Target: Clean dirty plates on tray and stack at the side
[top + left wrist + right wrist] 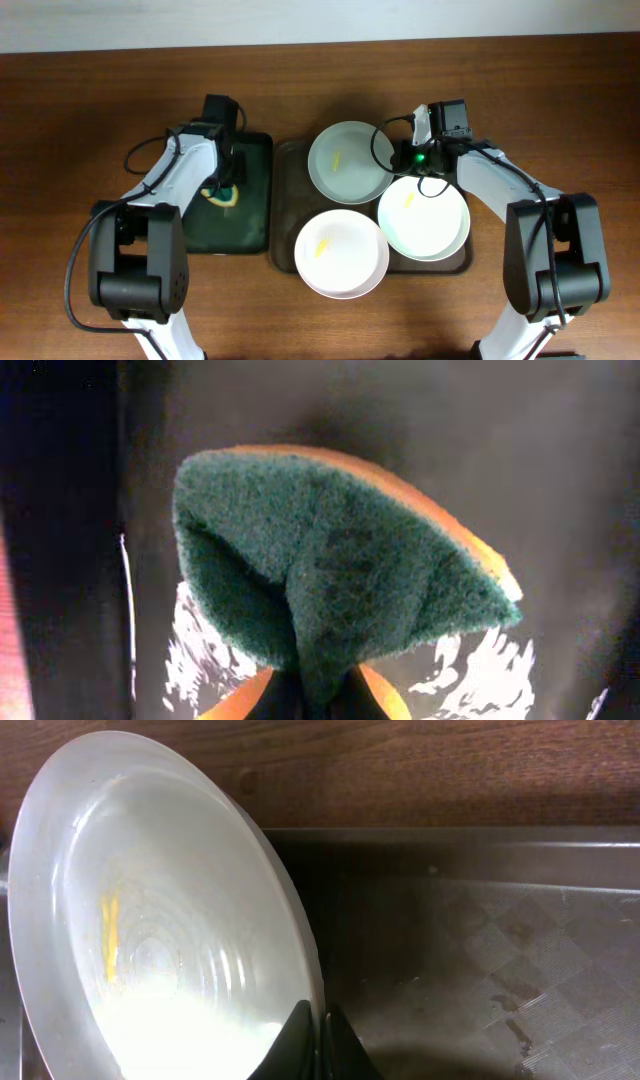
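Here, 3 plates are seen on the tray, which is set at the middle of the bench: 1 plate at the tray's far edge, 1 at its near-left corner and 1 at its right edge, each marked with a small yellow smear. The right hand is clenched on the rim of 1 plate, which is tilted steeply up off the tray floor. From overhead this hand is placed between the rims of the far plate and the right plate, and which of the 2 is gripped cannot be told. The left hand is clenched on a sponge, pinched so that its green scouring face is folded outward over its orange body. The sponge is held at the dark green tray, which is set just beside the brown tray's left edge. Whether the sponge touches it cannot be told.
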`<control>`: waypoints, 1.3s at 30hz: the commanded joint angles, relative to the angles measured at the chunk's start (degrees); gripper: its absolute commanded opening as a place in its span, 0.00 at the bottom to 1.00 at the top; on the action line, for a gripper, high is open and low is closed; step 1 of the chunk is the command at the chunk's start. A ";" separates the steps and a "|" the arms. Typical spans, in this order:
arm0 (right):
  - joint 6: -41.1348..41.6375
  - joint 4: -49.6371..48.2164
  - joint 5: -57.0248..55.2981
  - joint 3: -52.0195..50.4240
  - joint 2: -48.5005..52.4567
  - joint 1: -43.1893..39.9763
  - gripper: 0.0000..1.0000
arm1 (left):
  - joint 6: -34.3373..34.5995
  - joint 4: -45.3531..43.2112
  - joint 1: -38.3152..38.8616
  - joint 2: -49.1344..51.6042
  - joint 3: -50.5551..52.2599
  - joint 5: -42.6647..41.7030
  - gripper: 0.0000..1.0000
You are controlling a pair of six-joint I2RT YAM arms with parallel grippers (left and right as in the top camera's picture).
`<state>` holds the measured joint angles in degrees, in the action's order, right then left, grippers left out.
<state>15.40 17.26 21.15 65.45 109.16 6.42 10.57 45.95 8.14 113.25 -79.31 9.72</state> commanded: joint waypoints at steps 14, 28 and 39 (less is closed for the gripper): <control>-0.11 -0.13 1.16 -0.22 0.61 0.31 0.04 | 6.16 -3.63 -0.04 -20.31 -1.90 -4.81 0.00; -0.11 -0.15 1.16 -0.20 0.61 0.31 0.04 | 6.16 -6.10 -0.04 -25.31 -1.88 -4.31 0.00; -0.13 -0.11 1.16 -0.22 0.61 0.31 0.22 | 6.14 -6.08 -0.04 -22.84 1.05 -3.91 0.00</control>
<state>15.51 17.26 21.26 65.45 109.16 6.42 16.12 40.40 8.14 88.64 -79.59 5.80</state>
